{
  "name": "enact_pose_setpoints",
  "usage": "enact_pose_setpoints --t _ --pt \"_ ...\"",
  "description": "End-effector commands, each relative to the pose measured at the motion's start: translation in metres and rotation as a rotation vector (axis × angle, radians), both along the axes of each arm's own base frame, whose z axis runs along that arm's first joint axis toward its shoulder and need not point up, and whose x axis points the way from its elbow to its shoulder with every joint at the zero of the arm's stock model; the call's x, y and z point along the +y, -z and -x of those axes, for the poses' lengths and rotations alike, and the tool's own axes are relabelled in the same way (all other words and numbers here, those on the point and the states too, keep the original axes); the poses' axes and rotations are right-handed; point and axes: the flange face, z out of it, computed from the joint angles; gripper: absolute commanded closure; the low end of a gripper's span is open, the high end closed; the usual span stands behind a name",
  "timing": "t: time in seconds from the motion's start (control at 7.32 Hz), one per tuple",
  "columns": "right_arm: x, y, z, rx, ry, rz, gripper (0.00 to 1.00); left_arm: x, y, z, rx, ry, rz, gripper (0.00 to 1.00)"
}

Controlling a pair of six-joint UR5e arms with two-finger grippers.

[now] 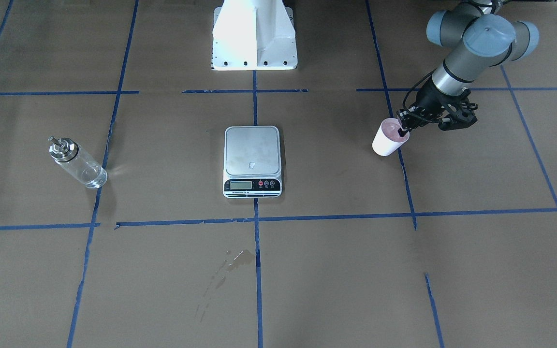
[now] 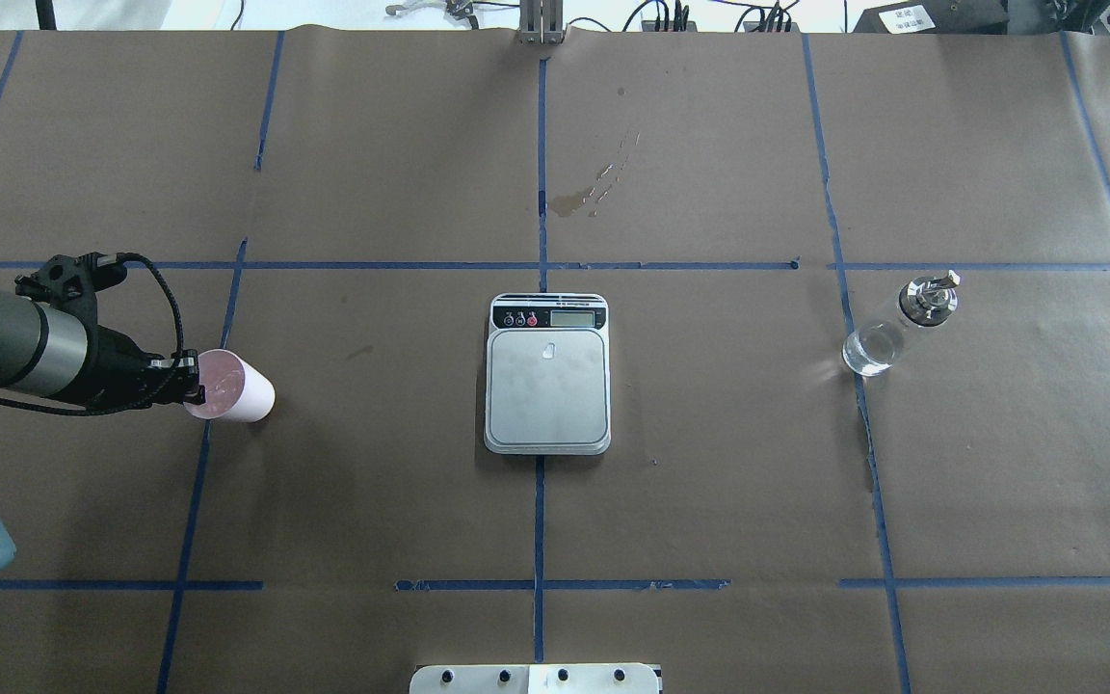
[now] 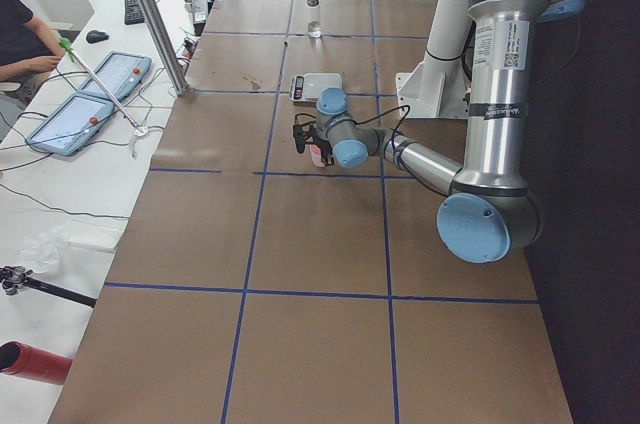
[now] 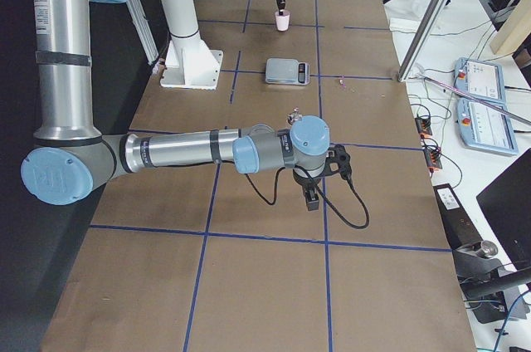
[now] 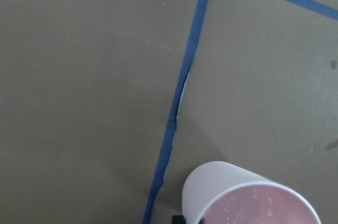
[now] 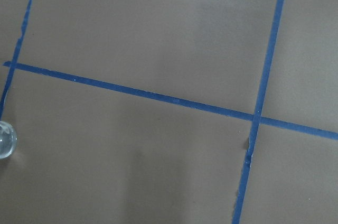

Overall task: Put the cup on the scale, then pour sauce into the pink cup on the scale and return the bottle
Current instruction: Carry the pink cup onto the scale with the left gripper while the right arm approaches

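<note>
Fingers [image 1: 401, 130] of left gripper [image 1: 404, 128] pinch cup [image 1: 385, 143] rim, 1 inside; lift straight, keep upright, centre it on scale [image 2: 547, 386] rightward; right gripper [image 4: 311, 200]: cannot tell.

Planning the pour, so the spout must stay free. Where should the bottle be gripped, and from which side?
I'd grip the bottle by its clear glass body, below the metal collar, coming in level from the side. It stands upright and round-walled, and that leaves the spout free.
</note>
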Motion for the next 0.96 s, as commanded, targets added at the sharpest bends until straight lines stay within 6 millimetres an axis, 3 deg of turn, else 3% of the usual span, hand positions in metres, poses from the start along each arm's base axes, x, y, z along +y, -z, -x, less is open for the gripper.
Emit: enact_pose_setpoints --t 0.0,0.14,0.27,0.41,0.55,0.68,0.82 --pt "0.005 0.061 0.054 -0.035 -0.101 0.135 0.00 -0.001 0.032 0.019 0.032 0.023 -0.020 1.00" --pt "0.012 0.091 0.083 -0.026 -0.116 0.147 0.00 -0.003 0.043 0.019 0.021 0.025 -0.008 1.00" --pt "0.017 0.109 0.107 -0.012 -0.123 0.157 0.00 -0.016 0.068 0.014 0.007 0.038 0.005 1.00" --pt "0.012 0.123 0.124 -0.013 -0.127 0.163 0.00 -0.034 0.110 -0.003 -0.005 0.058 0.039 1.00" --pt "0.017 0.133 0.141 0.005 -0.122 0.148 0.00 -0.050 0.169 -0.028 -0.009 0.094 0.116 1.00" --pt "0.023 0.149 0.142 -0.010 -0.158 0.160 0.00 -0.059 0.229 -0.050 -0.003 0.112 0.168 1.00" --pt "0.032 0.169 0.144 -0.039 -0.206 0.198 0.00 -0.049 0.256 -0.079 0.009 0.106 0.215 1.00"
